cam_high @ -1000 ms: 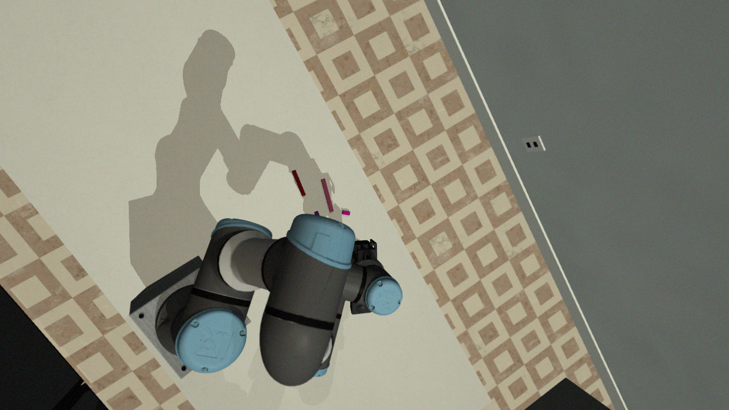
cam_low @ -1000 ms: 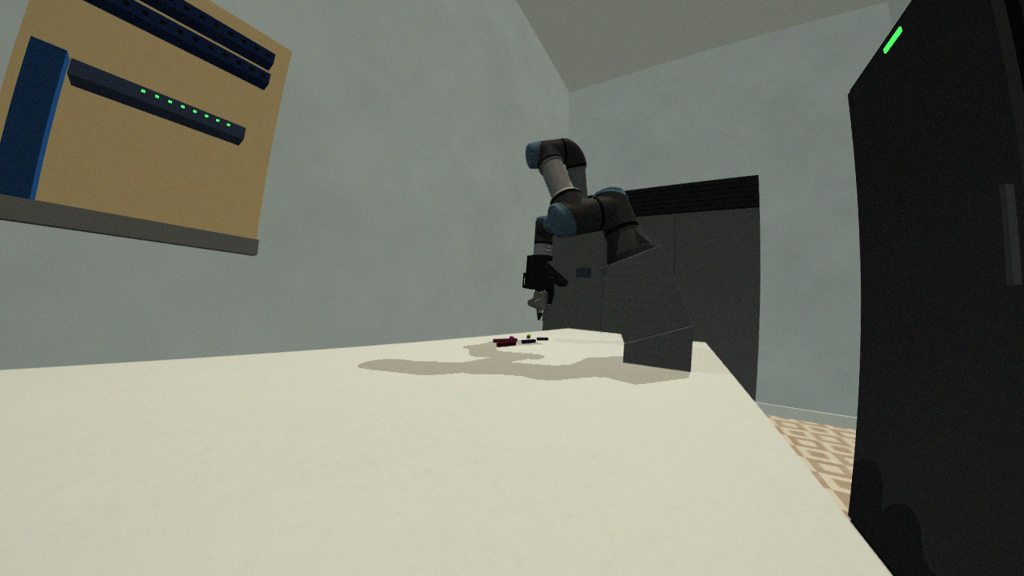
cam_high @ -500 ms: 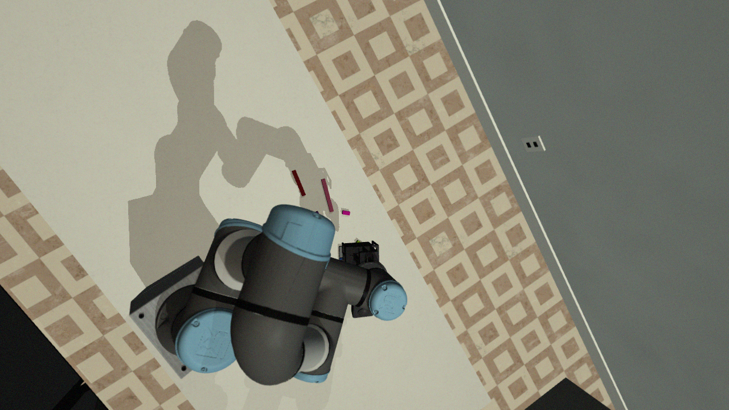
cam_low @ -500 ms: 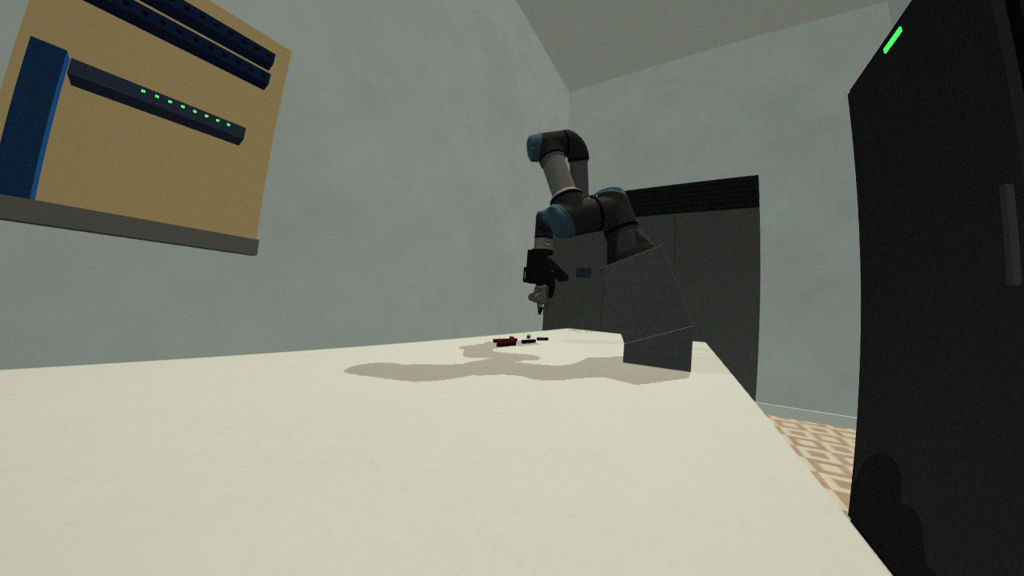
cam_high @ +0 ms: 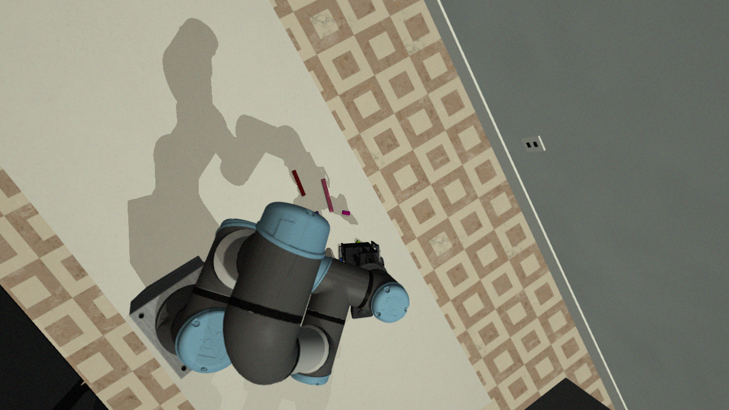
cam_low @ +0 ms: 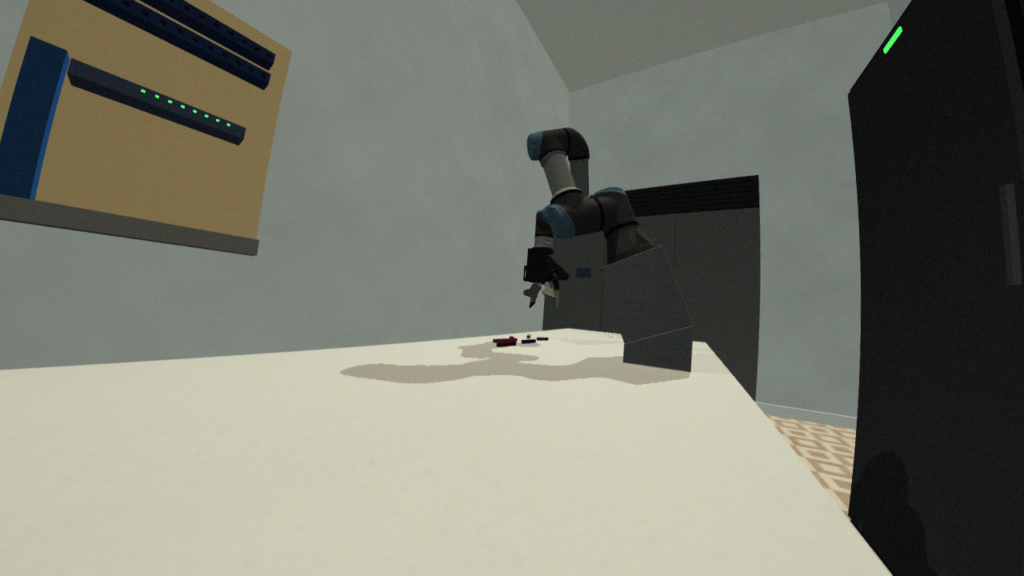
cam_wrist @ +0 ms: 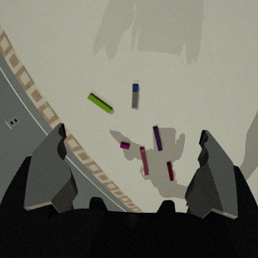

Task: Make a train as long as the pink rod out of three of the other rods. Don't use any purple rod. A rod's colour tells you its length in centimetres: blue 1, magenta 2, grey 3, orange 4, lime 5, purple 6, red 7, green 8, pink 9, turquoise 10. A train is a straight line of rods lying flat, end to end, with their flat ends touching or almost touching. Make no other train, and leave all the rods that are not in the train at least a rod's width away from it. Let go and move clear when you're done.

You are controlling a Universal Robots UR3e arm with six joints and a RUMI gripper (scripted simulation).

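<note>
Cream table [cam_wrist: 215, 72] w/ 7 rods

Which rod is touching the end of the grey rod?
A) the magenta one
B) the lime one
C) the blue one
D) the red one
C: in the wrist view the little blue rod sits right against the far end of the grey rod, in one line.
</note>
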